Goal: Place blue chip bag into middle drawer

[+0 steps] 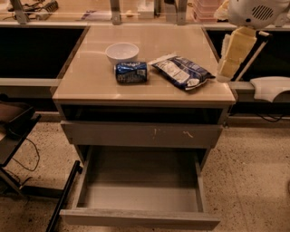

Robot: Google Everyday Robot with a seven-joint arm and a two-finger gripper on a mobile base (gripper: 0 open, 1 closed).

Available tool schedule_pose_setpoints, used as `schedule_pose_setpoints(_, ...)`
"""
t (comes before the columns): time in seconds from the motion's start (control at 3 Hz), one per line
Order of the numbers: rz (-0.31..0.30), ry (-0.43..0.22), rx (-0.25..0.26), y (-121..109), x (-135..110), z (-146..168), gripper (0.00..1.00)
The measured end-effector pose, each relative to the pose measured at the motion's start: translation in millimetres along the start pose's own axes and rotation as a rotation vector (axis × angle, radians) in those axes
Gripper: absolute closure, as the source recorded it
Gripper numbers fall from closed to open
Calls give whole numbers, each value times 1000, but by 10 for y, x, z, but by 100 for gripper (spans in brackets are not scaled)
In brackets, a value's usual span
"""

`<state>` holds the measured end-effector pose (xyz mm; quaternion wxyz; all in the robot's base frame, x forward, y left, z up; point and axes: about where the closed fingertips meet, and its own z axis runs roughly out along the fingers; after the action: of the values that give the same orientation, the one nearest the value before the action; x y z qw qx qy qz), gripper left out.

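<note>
The blue chip bag (181,72) lies flat on the beige tabletop (90,86), towards its right side, slanted with one end pointing to the back. Just to its left a blue soda can (131,72) rests on its side, and a white bowl (122,52) stands behind the can. The gripper (226,68) hangs from the white arm (253,12) at the table's right edge, near the bag but apart from it; whether it is clenched or released I cannot tell from this angle. Below a scratched drawer front (140,134), the middle drawer (140,219) is pulled out, its grey inside showing
</note>
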<state>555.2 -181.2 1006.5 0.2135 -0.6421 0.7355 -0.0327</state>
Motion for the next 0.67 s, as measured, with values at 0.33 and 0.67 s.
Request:
schedule_pose_setpoints(0.33, -34, -45, 31, -485, -234, 91, 0)
schedule_pose_setpoints(0.67, -34, -45, 31, -486, -234, 91, 0)
